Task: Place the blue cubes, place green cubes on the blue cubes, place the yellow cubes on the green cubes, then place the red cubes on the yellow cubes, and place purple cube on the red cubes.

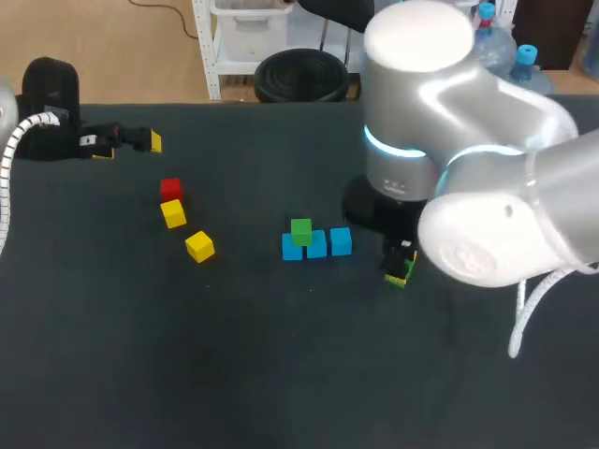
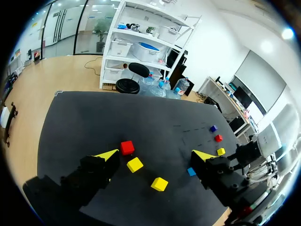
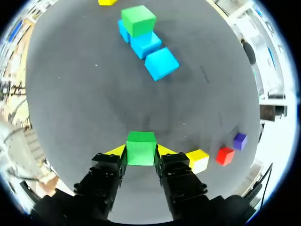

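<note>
Right pincer [image 3: 141, 151] clenched on held green cube [image 3: 141, 143], right of centre in the head view, near the blue cubes [image 1: 316, 245]. The stacked green cube [image 1: 300, 230] straddles the leftmost and middle blues. Left pincer [image 1: 129, 146] released, upper left. Advice: align squarely over the seam between the middle and rightmost blues, lower straight, and avoid nudging neighbours.

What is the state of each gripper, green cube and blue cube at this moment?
Left gripper: open, empty.
Right gripper: shut on the held green cube.
Blue cubes: three in a row, not stacked.
Stacked green cube: resting across the left and middle blue cubes.
</note>
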Controlling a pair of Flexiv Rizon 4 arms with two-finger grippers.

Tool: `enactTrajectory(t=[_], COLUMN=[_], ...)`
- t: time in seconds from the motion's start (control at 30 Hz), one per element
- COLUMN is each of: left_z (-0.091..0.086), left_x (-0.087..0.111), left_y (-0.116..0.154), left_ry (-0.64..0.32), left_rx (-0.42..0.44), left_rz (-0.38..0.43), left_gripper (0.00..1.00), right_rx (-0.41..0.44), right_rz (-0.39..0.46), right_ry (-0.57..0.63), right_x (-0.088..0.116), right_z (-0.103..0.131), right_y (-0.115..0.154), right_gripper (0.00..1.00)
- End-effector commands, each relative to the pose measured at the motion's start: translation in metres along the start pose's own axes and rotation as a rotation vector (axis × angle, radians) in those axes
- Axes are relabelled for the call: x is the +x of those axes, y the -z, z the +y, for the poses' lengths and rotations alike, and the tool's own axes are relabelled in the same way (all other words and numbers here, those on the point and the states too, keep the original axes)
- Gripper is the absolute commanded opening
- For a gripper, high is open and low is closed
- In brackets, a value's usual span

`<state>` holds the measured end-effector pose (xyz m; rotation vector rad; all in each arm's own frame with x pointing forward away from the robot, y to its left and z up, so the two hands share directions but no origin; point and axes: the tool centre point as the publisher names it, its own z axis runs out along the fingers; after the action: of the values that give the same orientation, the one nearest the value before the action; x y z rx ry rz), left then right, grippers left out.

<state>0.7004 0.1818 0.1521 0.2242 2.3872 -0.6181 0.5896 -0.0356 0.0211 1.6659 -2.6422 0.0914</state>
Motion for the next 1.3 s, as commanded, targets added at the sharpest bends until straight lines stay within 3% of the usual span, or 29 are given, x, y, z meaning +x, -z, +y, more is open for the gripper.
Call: enactTrajectory(t=[0.03,0.33,0.53,0.6,0.67,1.17,1.3], left_z=[0.002,0.002,0.002,0.002,0.002,0.002,0.002], left_x=[0.001,0.001,0.001,0.001,0.001,0.001,0.001], left_y=[0.000,0.000,0.000,0.000,0.000,0.000,0.000], left_ry=[-0.002,-0.002,-0.002,-0.002,-0.002,-0.002,-0.002], left_rx=[0.011,0.011,0.011,0.011,0.011,0.011,0.011], left_rz=[-0.006,-0.006,-0.006,-0.006,-0.006,-0.006,-0.006], left_gripper=[1.00,1.00,1.00,1.00,1.00,1.00,1.00], right_rx=[-0.060,-0.171,-0.175,-0.175,-0.175,-0.175,-0.132], right_rz=[-0.059,-0.131,-0.119,-0.119,-0.119,-0.119,-0.033], right_ry=[0.066,0.210,0.200,0.200,0.200,0.200,0.284], right_x=[0.015,0.004,-0.003,-0.003,-0.003,-0.003,-0.019], right_z=[-0.011,-0.004,-0.005,-0.005,-0.005,-0.005,-0.002], right_y=[0.033,0.063,0.064,0.064,0.064,0.064,0.066], right_gripper=[0.00,0.00,0.00,0.09,0.00,0.00,0.00])
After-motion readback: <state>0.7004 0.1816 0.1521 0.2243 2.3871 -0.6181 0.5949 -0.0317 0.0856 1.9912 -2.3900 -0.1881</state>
